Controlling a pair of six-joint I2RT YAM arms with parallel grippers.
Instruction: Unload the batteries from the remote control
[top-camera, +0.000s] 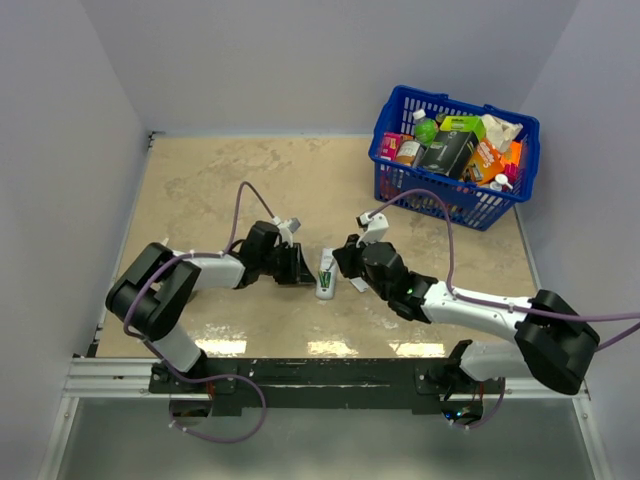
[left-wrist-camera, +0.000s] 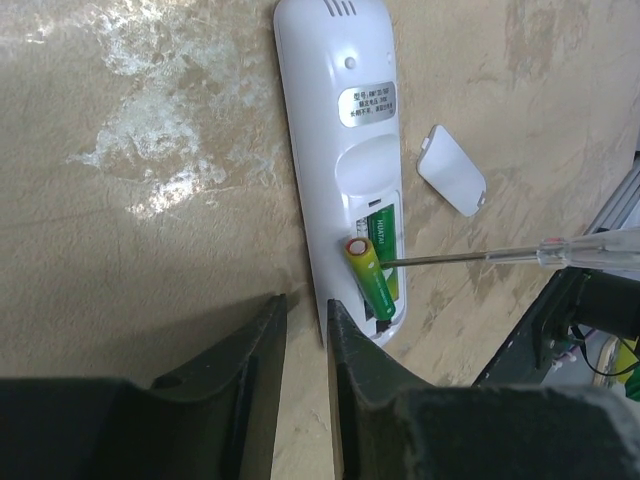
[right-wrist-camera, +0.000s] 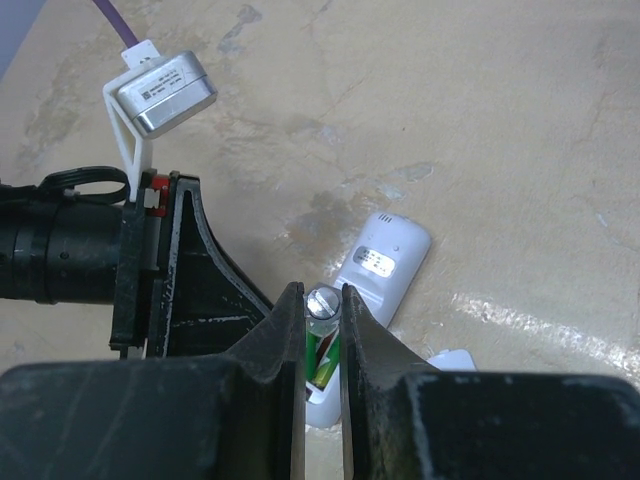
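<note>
The remote control (top-camera: 325, 272) lies face down on the table, white back up, its battery bay open (left-wrist-camera: 335, 100) (right-wrist-camera: 385, 260). One green battery (left-wrist-camera: 368, 280) is tilted up out of the bay, yellowish end raised. The second battery (left-wrist-camera: 385, 232) lies flat in the bay. My right gripper (top-camera: 345, 262) (right-wrist-camera: 322, 300) is shut on a screwdriver (left-wrist-camera: 560, 252) with a clear handle. Its thin metal tip touches the raised battery's end. My left gripper (top-camera: 298, 265) (left-wrist-camera: 302, 300) is at the remote's near left edge. Its jaws stand narrowly apart with only table between them, and its right finger (left-wrist-camera: 345, 330) is against the remote.
The small white cover piece (left-wrist-camera: 452, 170) lies on the table just right of the remote (top-camera: 358, 285). A blue basket (top-camera: 395, 175) full of groceries stands at the back right. Grey walls close in the table on three sides.
</note>
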